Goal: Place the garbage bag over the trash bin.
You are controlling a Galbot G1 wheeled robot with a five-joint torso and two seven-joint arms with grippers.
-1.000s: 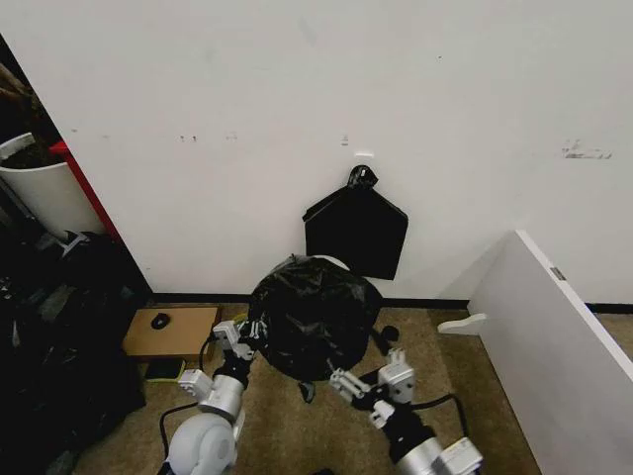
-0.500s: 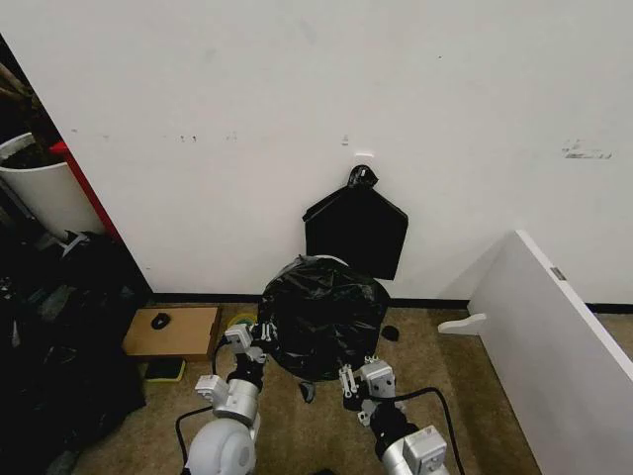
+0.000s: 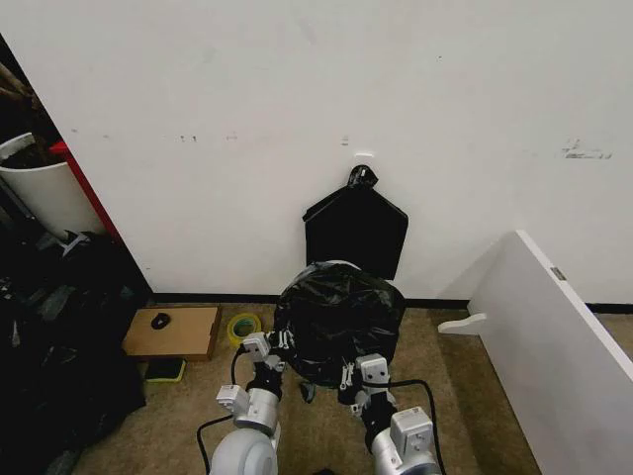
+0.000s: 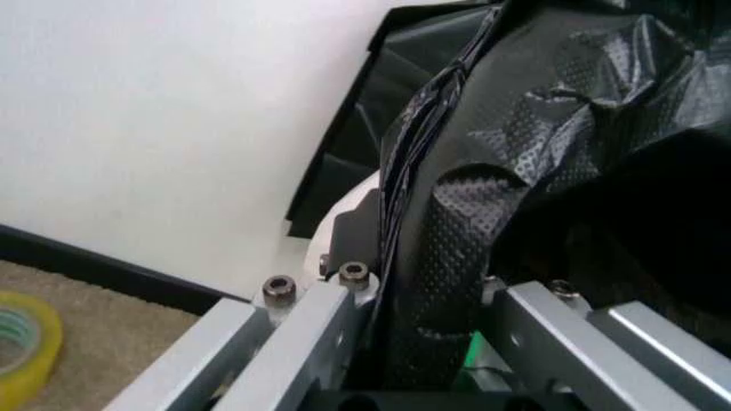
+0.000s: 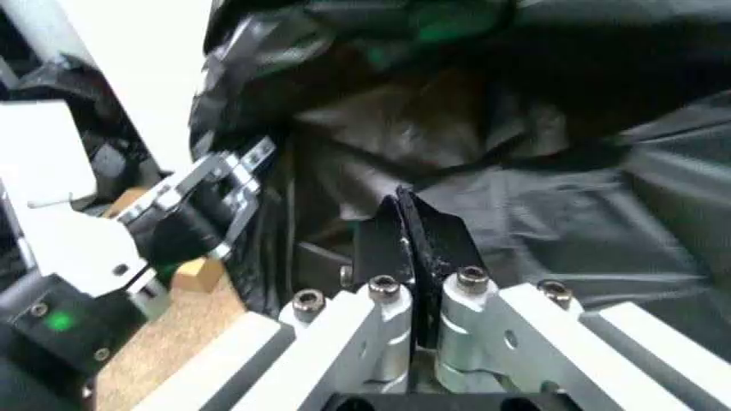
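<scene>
While pinching garbage bag (image 3: pixel 336 317): both arms low

Right end effector (image 5: pixel 413 235) shut on nothing in front of garbage bag (image 5: pixel 549 197), left end effector (image 5: pixel 234 184) beyond.

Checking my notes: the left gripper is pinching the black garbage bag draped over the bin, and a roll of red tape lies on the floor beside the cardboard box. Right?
One slip: the tape roll is yellow, as the head view shows. The left gripper does pinch the garbage bag, beside the cardboard box.
</scene>
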